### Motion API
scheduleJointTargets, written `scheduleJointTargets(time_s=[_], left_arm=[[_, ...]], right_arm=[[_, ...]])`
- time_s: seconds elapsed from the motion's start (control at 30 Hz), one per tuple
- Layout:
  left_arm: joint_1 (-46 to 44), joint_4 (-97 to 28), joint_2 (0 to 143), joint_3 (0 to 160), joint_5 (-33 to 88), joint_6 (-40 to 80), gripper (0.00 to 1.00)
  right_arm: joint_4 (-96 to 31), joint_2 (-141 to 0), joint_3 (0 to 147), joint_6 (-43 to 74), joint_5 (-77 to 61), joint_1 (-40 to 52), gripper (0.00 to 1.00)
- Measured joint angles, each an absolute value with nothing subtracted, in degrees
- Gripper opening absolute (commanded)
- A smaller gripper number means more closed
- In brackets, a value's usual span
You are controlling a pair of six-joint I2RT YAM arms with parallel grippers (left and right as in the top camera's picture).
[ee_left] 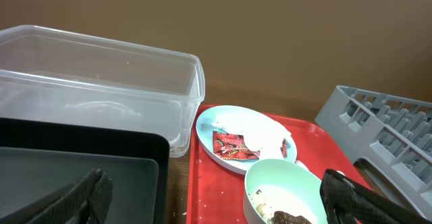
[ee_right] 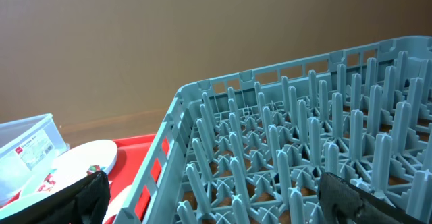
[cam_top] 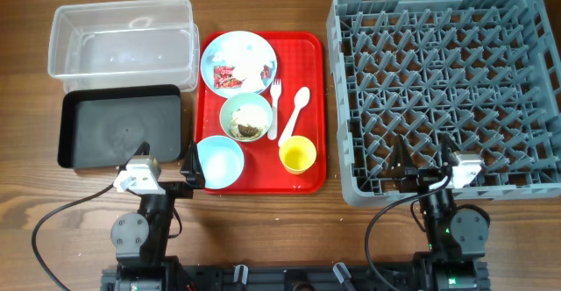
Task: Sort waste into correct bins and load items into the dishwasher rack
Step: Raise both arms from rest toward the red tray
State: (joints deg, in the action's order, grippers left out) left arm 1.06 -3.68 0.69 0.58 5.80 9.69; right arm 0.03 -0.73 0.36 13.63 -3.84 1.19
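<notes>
A light blue plate (cam_top: 226,50) on the red tray holds red and white wrappers (cam_top: 230,76). Below it a pale green bowl (cam_top: 233,107) holds brown lumps and rice crumbs (cam_top: 249,131). A light blue bowl (cam_top: 219,161), a yellow cup (cam_top: 297,154), a white fork (cam_top: 274,107) and a white spoon (cam_top: 298,107) lie there too. The clear tub (cam_top: 123,37) and black tray (cam_top: 123,129) sit at the left, the grey rack (cam_top: 447,72) at the right. My left gripper (cam_top: 166,155) is open and empty near the blue bowl. My right gripper (cam_top: 425,155) is open and empty over the rack's front edge.
The red tray (cam_top: 307,59) lies between the bins and the rack. In the left wrist view the green bowl (ee_left: 283,177), the plate (ee_left: 223,119) and the black tray (ee_left: 67,170) lie ahead of the open jaws (ee_left: 216,197). The right wrist view shows rack pegs (ee_right: 290,136).
</notes>
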Motion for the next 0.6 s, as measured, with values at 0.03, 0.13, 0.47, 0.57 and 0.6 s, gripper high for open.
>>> scheduleJointTargets(time_s=[0.03, 0.13, 0.47, 0.57, 0.6], left_arm=[[1.1, -3.7, 0.7, 0.6, 5.8, 9.7, 1.0], [1.1, -3.7, 0.7, 0.6, 5.8, 9.7, 1.0], [1.1, -3.7, 0.7, 0.6, 5.8, 9.7, 1.0], [1.1, -3.7, 0.7, 0.6, 5.8, 9.7, 1.0], [1.1, -3.7, 0.7, 0.6, 5.8, 9.7, 1.0]], right_arm=[[0.0, -0.7, 0.4, 13.6, -3.8, 1.2, 1.0], [0.0, -0.7, 0.4, 13.6, -3.8, 1.2, 1.0], [0.2, -0.7, 0.4, 14.7, -3.8, 1.2, 1.0], [0.6, -0.7, 0.4, 15.4, -3.8, 1.2, 1.0], [1.2, -0.7, 0.4, 15.4, -3.6, 1.2, 1.0]])
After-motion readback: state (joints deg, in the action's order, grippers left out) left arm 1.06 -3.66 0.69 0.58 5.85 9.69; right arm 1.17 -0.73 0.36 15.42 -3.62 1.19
